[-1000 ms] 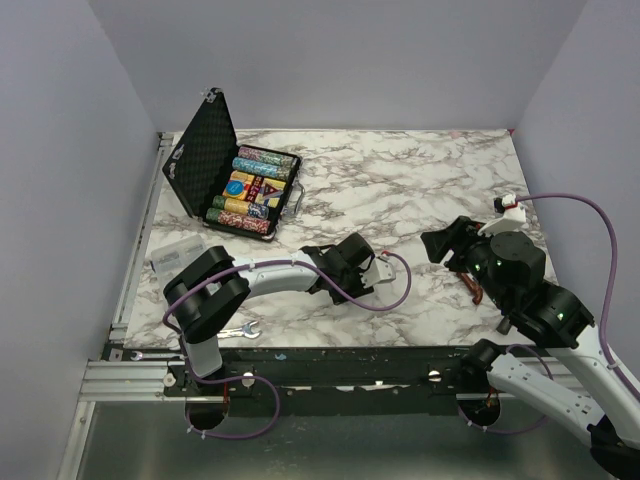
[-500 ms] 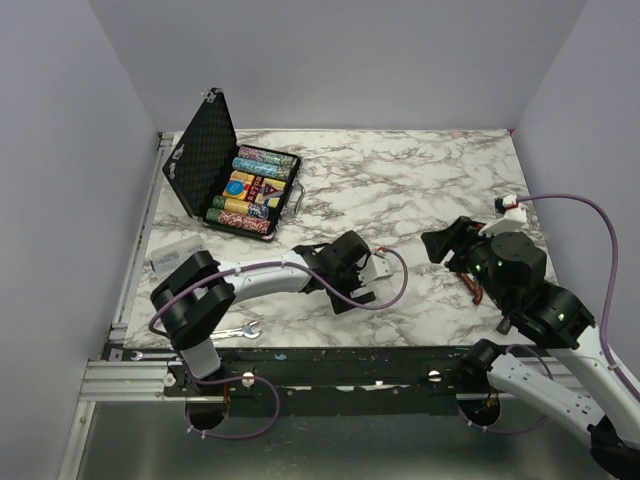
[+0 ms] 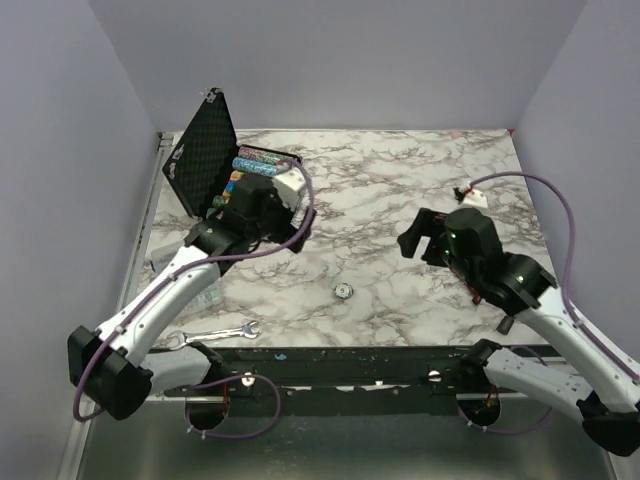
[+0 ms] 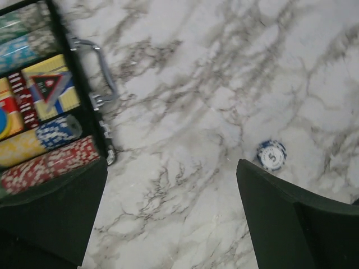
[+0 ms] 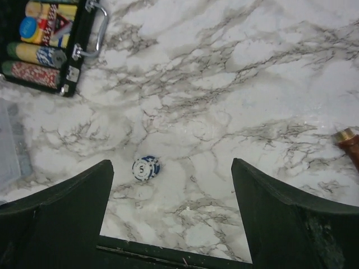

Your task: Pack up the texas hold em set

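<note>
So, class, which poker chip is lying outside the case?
The blue-and-white chip marked 5, alone on the marble table; all the others sit in rows inside the open black case.

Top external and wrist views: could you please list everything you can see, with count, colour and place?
case: one, black, open, far left of table
chip rows: several, multicoloured, inside case
card box: one, yellow-blue, inside case
triangle: one, dark red, on card box
loose chip: one, blue-white, on marble, near centre
wrench: one, silver, near-left edge
brown piece: one, right side, partly seen
clear container: one, translucent, left side
table: one, white-grey marble
left gripper: open, by case
right gripper: open, above marble
</note>
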`<move>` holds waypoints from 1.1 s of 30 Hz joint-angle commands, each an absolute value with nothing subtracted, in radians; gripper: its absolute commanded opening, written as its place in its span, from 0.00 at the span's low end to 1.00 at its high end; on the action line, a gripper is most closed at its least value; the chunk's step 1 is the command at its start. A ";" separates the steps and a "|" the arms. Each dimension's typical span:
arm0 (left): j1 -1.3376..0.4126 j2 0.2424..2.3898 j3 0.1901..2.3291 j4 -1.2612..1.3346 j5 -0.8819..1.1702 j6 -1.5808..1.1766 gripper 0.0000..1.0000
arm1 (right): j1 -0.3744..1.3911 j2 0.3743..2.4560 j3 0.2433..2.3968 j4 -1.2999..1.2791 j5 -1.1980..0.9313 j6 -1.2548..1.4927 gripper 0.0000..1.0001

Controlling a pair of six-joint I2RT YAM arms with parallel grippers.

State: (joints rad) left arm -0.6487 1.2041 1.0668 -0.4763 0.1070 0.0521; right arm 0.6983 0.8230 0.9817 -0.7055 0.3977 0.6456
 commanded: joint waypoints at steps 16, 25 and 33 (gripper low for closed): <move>-0.359 0.942 1.034 -0.454 -0.091 -0.321 0.93 | 0.942 1.655 1.187 -0.753 0.161 0.970 0.99; -0.359 0.897 1.029 -0.451 -0.068 -0.327 0.92 | 0.942 1.850 1.330 -0.815 0.137 0.893 0.94; -0.359 0.876 1.025 -0.449 -0.072 -0.318 0.92 | 0.934 1.943 1.399 -0.862 0.118 0.843 0.88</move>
